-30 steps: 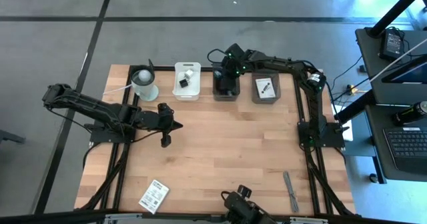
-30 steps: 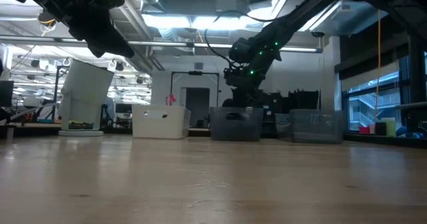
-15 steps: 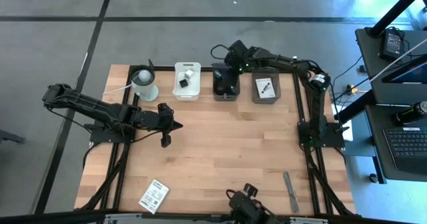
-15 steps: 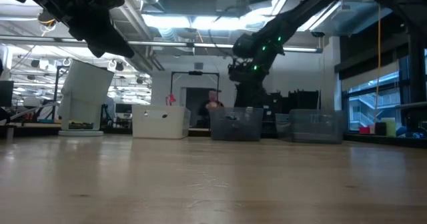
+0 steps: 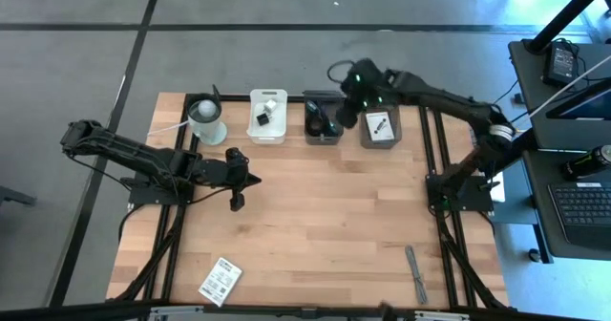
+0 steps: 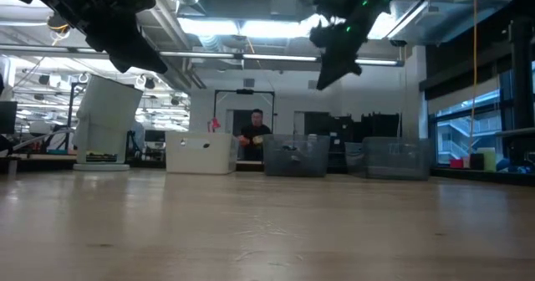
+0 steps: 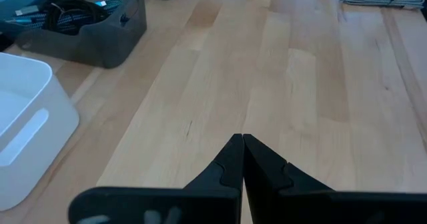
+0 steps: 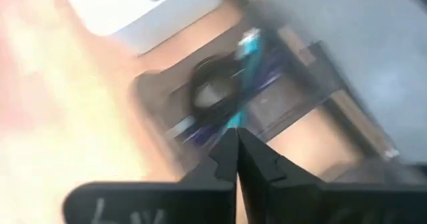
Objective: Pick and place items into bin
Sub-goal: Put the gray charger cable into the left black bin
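Black coiled cable (image 8: pixel 217 91) lies in dark bin (image 5: pixel 323 117) below the closed, empty right end effector (image 5: pixel 347 117).

Robotics lab — arm rig, desks, ceiling striplights (image 6: pixel 251 26).

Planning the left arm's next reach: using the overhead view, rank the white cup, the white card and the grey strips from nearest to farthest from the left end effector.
1. White cup, at the table's back edge, nearest the left end effector.
2. White card, at the front edge.
3. Grey strips, front right, farthest.
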Tool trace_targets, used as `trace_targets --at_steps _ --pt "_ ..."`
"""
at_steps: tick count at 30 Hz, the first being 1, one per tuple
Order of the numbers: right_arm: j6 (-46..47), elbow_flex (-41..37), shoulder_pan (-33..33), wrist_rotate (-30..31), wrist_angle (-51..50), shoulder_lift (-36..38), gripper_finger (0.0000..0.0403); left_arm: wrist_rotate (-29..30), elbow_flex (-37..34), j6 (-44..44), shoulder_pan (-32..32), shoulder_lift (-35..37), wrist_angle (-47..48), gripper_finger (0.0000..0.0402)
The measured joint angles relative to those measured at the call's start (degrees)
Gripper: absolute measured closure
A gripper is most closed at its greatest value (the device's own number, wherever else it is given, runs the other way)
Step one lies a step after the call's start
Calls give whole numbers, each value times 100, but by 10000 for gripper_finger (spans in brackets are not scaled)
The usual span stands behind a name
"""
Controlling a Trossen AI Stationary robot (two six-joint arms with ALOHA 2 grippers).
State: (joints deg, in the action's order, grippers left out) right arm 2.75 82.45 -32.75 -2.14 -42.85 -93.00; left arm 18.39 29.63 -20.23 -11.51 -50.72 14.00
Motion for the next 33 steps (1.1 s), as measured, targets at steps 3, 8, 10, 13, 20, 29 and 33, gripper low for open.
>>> trace_targets --at_steps 3,8,10,13,20,29,33 --pt "682 -670 470 -10 0 545 396 -1 0 -1 0 0 20 400" --pt "2339 -1904 1493 115 -12 1471 398 -2 0 0 -2 0 53 400" --pt "3069 -2324 1920 228 -188 1804 398 -2 0 -2 0 1 63 400" --pt "4304 -2801 2548 316 -730 2238 401 -2 0 0 -2 0 112 400" --pt "6999 -3226 4174 264 -1989 2733 401 -4 0 17 0 0 137 400" --pt "9486 -3213 5822 -482 -2143 2595 399 -202 0 509 0 0 142 400" --pt "10176 -3247 6370 -592 -1875 2581 386 -203 0 505 0 0 148 400"
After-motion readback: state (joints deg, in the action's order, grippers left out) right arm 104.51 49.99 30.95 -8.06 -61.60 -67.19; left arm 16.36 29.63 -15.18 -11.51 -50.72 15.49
